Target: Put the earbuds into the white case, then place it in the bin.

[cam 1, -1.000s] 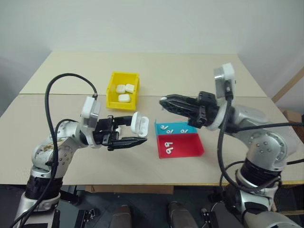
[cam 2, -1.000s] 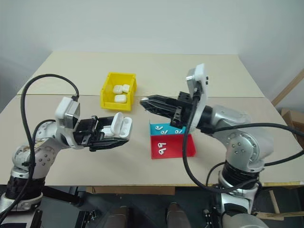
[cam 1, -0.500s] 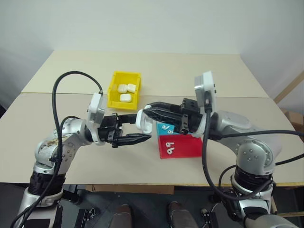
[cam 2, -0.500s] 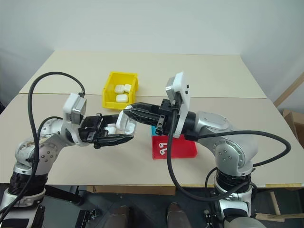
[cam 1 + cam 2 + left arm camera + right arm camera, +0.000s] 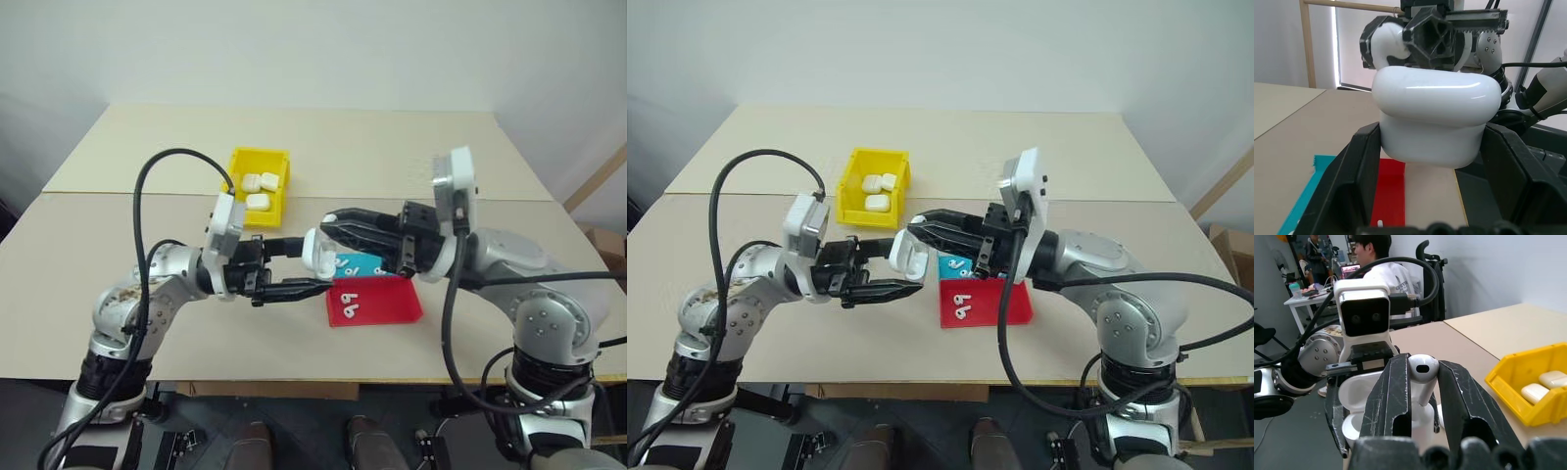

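Right gripper (image 5: 1420, 396) held one tiny glossy white plastic earbud (image 5: 1422, 369) tight between its two black fingers, near the middle of the right wrist view. It was poised just over the small glossy white rounded case (image 5: 318, 251), which sat with its lid open in the middle of the left eye view. Left gripper (image 5: 294, 266) was squeezed shut on that case and held it up above the light tan table (image 5: 392, 147).

So the earbud looked almost in, but not yet seated, and I could not tell whether another earbud already lay inside the case.

Lower and to the right of the grippers lay a flat red tray (image 5: 377, 302) with two more white earbuds, and a flat blue tray (image 5: 358, 264) just above it with others.

At the upper left of the left eye view stood the bright yellow plastic bin (image 5: 257, 191), which already held three white cases. This case was well apart from it. Closing the lid and placing the case into the bin were jobs not yet done.
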You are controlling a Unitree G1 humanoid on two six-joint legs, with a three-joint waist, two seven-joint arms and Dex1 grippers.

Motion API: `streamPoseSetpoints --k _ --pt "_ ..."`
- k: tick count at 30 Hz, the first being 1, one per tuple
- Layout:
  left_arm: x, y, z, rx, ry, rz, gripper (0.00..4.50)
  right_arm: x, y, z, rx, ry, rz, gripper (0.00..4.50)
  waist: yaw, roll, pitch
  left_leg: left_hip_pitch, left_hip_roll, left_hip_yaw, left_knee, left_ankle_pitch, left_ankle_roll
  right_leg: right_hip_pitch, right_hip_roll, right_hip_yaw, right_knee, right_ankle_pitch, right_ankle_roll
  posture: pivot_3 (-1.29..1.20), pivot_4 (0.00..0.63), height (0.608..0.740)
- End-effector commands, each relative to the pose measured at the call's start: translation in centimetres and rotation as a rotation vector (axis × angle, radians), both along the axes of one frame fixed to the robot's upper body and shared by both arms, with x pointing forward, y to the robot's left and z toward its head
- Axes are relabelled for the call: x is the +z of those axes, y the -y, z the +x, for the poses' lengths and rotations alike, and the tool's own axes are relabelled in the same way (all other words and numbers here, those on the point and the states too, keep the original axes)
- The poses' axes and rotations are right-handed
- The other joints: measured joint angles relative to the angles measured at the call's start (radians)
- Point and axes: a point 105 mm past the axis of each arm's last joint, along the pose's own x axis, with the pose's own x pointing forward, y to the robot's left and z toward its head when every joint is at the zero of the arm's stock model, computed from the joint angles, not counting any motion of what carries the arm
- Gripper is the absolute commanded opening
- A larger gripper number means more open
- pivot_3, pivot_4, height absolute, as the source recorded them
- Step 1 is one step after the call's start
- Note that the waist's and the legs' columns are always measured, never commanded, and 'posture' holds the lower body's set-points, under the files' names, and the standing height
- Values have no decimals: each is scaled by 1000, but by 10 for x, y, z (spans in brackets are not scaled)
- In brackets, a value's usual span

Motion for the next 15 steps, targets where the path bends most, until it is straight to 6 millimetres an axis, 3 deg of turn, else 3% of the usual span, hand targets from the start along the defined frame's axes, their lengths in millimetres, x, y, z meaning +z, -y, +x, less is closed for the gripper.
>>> streamPoseSetpoints --k 1,15 --pt "8 1 -6 -21 64 -12 2787 6 1 -5 16 58 11 627 1 0 0 0 0 0 0 0 0 0 0 0 0 0 0 0 150 740" --pt "-31 -8 -17 -17 49 1 2787 -3 0 -10 37 71 -22 627 4 0 0 0 0 0 0 0 0 0 0 0 0 0 0 0 150 740"
